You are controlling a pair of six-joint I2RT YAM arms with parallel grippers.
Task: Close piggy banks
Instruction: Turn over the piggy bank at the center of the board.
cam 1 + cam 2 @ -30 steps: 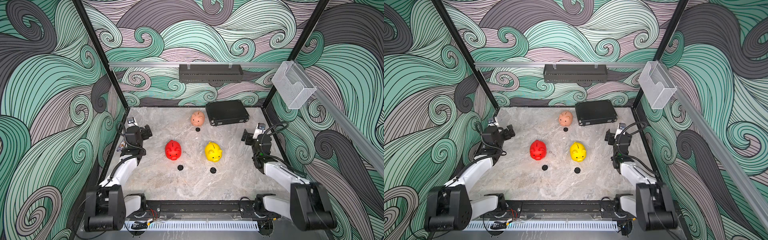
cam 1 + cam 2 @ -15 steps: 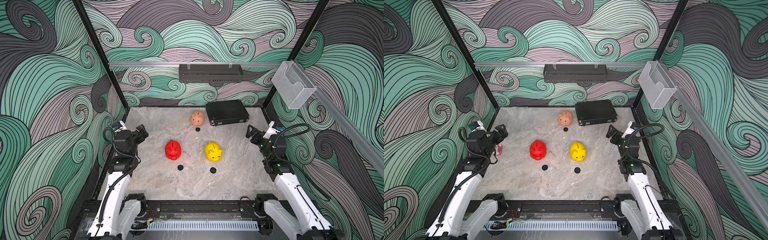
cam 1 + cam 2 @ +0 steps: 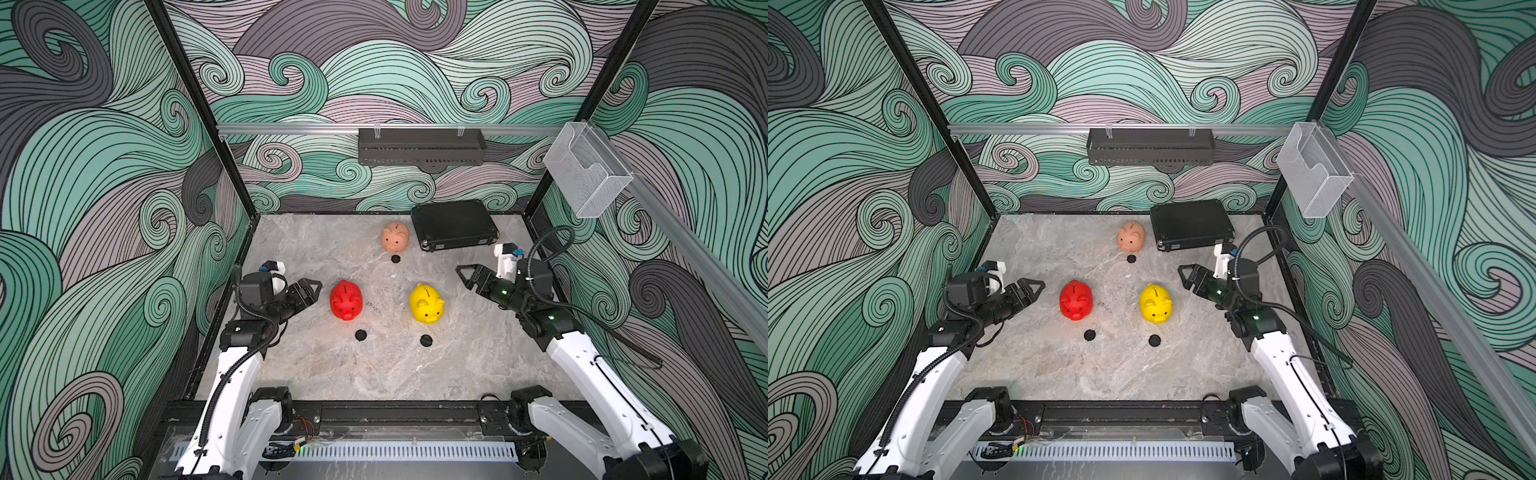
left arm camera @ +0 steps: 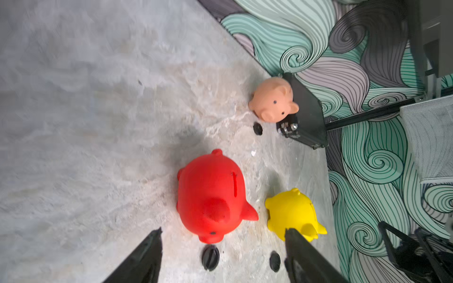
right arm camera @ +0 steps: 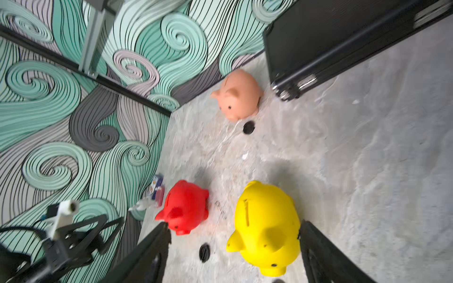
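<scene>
Top views show I've swung both arms inward since a second ago, left gripper (image 3: 311, 291) beside red pig (image 3: 346, 299), right gripper (image 3: 467, 277) near yellow pig (image 3: 426, 303), both jaws apart and empty, plugging not started.

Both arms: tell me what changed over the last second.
Both arms unfolded and swung inward. The left gripper now points at the red pig, the right gripper at the yellow pig. Neither holds anything. The pigs, plugs and black case stayed put.
</scene>
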